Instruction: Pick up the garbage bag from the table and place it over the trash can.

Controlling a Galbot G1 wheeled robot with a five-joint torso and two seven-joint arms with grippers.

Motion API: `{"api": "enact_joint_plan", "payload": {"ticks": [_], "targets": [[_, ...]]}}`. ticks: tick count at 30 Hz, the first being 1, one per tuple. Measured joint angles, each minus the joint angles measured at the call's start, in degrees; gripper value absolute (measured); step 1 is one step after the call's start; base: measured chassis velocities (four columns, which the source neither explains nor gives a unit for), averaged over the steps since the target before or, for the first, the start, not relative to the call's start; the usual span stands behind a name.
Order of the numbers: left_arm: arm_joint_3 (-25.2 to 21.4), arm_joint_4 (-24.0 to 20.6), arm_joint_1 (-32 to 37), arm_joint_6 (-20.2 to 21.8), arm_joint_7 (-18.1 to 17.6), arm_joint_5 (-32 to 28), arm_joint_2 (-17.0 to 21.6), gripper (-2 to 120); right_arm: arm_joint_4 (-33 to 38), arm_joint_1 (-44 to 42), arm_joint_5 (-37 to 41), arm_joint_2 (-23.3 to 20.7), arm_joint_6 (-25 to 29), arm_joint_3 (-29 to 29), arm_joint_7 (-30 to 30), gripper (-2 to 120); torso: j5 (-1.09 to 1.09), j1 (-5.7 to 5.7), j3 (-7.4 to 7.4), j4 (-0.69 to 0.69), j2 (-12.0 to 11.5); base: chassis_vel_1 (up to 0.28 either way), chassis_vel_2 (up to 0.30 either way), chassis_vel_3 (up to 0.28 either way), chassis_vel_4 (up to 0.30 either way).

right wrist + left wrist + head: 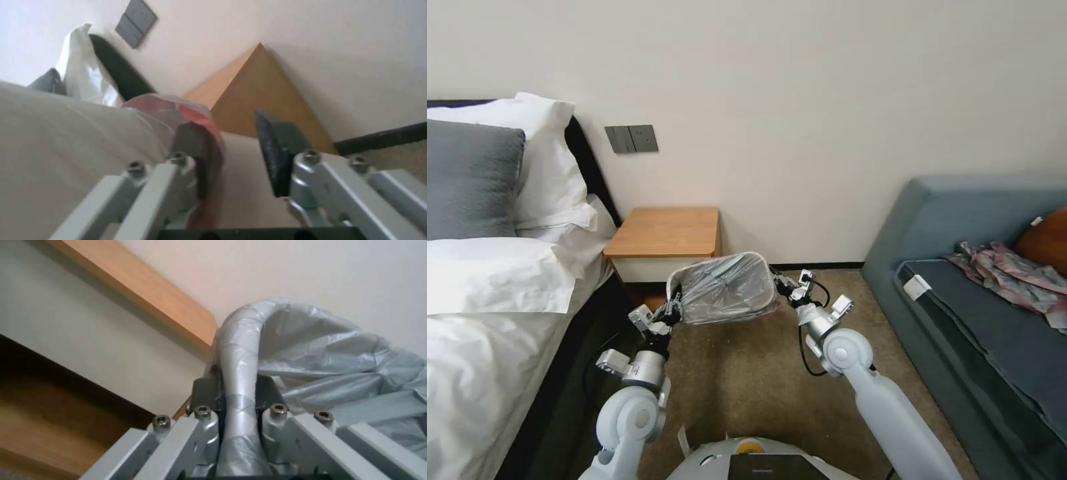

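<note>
Scene: A two-armed robot faces a bedroom corner, with the bed (487, 320) on its left and a grey sofa (974, 280) on its right.

Trash can: The cream-white trash can (764, 263) sits between the two grippers, tilted with its mouth toward the robot, just in front of the table (664, 233) and higher than the bare tabletop.

Garbage bag: The garbage bag (727, 290) is stretched across the can's opening, its crinkled grey film wrapped over the rolled rim; in the right wrist view a pink edge of the bag (195, 113) bunches at the can's corner.

Left gripper: The left gripper (238, 396) is at the can's left edge; its jaws are pressed together on the bag-covered rim, which runs straight between them.

Right gripper: The right gripper (236, 156) is at the can's right edge; its jaws stand spread, one pad lying against the pink bag edge and the can's wall, the other pad apart from it with a gap between.

Background: A grey wall switch (632, 139) is mounted above the table; a crumpled patterned cloth (1007, 273) lies on the sofa, well away from both jaws.
</note>
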Motion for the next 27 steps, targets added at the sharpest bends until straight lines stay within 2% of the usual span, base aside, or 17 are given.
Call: {"api": "enact_joint_plan", "payload": {"ticks": [1,3,4,7,9,11,13,14,17,21,27], "targets": [[-0.11,0.01,-0.03,0.00,-0.08,0.01,0.07,5,0.34,-0.48,-0.17,-0.40,0.01,0.20,-0.39,35,0.00,0.00,0.00,0.00,0.00,0.000,0.000,0.000,0.000],[-0.16,0.01,-0.04,0.00,-0.11,0.02,0.10,5,0.50,-0.73,-0.25,-0.58,0.03,0.30,-0.55,35,0.00,0.00,0.00,0.00,0.00,0.000,0.000,0.000,0.000],[-0.35,0.15,-0.27,-0.02,-0.45,0.21,0.22,5,1.51,-2.10,-0.58,-1.57,0.18,0.74,-0.94,45,0.00,0.00,0.00,-0.01,0.00,0.000,0.000,0.000,0.000],[-0.40,0.49,-0.55,-0.08,-0.77,0.49,0.26,5,2.47,-3.21,-0.75,-2.20,0.36,1.15,-1.23,51,0.01,0.00,0.00,0.00,0.00,0.000,0.000,0.000,0.000],[-0.37,0.95,-0.86,-0.08,-0.90,0.57,0.16,5,2.88,-4.22,-0.73,-2.63,0.04,2.14,-2.37,63,0.00,0.00,0.00,-0.01,0.00,0.000,0.000,0.000,0.000],[-0.33,1.08,-0.95,-0.08,-0.94,0.57,0.05,5,2.82,-4.45,-0.72,-2.68,-0.09,2.54,-2.86,64,0.00,0.00,0.00,-0.01,0.00,0.000,0.000,0.000,0.000],[-0.15,1.31,-1.14,-0.08,-1.10,0.57,-0.21,5,2.36,-4.97,-0.70,-2.87,-0.11,3.80,-3.56,78,0.01,0.00,0.00,-0.01,0.00,0.000,0.000,0.000,0.000],[-0.15,1.31,-1.14,-0.08,-1.10,0.57,-0.21,5,2.36,-4.97,-0.70,-2.87,-0.11,3.80,-3.56,78,0.01,0.00,0.00,-0.01,0.00,0.000,0.000,0.000,0.000],[-0.24,1.35,-1.16,-0.08,-1.43,0.26,0.02,5,2.62,-6.05,-0.54,-4.76,0.20,5.50,-4.45,94,0.01,0.00,0.00,-0.01,0.00,0.000,0.000,0.000,0.000],[-0.30,1.36,-1.27,-0.07,-1.91,-0.34,0.01,5,2.62,-6.77,-0.51,-6.17,0.32,6.60,-5.37,100,0.01,0.00,0.00,0.00,0.00,0.000,0.000,0.000,0.000],[-0.38,1.46,-1.50,-0.07,-2.37,-0.27,-0.13,5,5.80,-10.42,0.50,-7.87,0.44,10.22,-4.45,100,0.02,0.00,0.00,0.00,0.00,0.000,0.000,0.000,0.000]]}}
